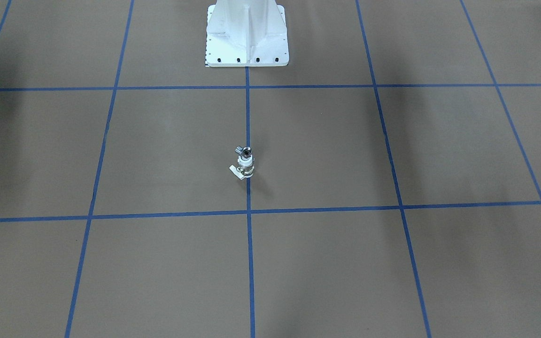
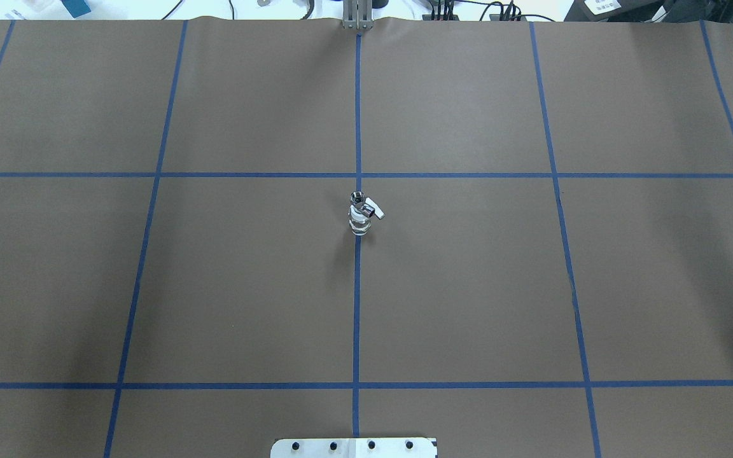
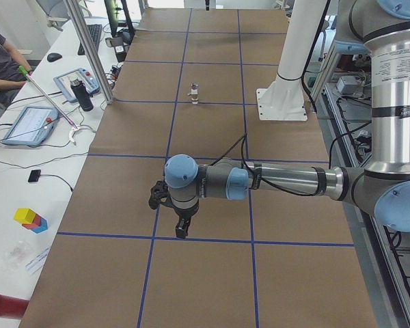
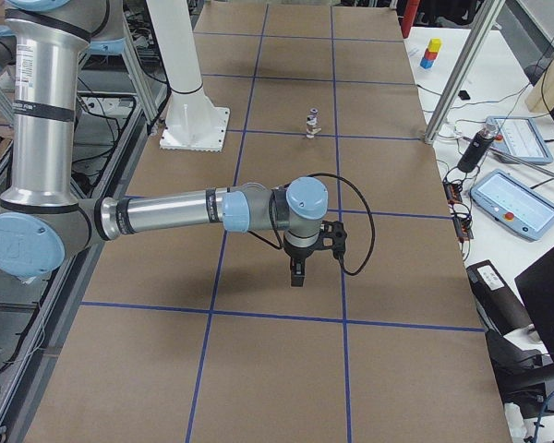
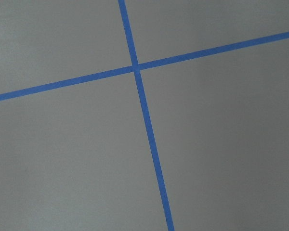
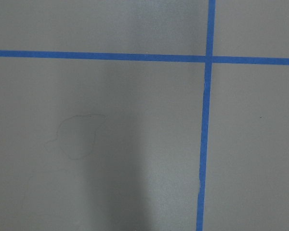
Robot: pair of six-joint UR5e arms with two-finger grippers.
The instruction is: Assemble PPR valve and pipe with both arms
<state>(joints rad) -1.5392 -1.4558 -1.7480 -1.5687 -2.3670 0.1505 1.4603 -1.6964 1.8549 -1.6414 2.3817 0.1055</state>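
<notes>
The PPR valve [image 1: 245, 165] stands upright at the table's middle, on the central blue tape line, with its white lever tab sticking out to one side. The silver pipe [image 1: 247, 151] sits on top of it, dark opening up. Both show in the overhead view, valve [image 2: 359, 220] and pipe [image 2: 357, 198], and small in the side views [image 3: 195, 93] [image 4: 312, 122]. My left gripper [image 3: 181, 229] and right gripper [image 4: 297, 275] show only in the side views, high over bare table far from the valve. I cannot tell whether they are open or shut. Both wrist views show only brown paper and tape.
The white pedestal base [image 1: 247, 42] stands at the robot's side of the table. Blue tape lines [image 2: 357, 318] grid the brown paper. A side bench holds tablets [image 3: 31, 123], a dark bottle [image 3: 85, 96] and coloured blocks [image 3: 31, 219]. An aluminium post [image 4: 457, 74] stands at the edge.
</notes>
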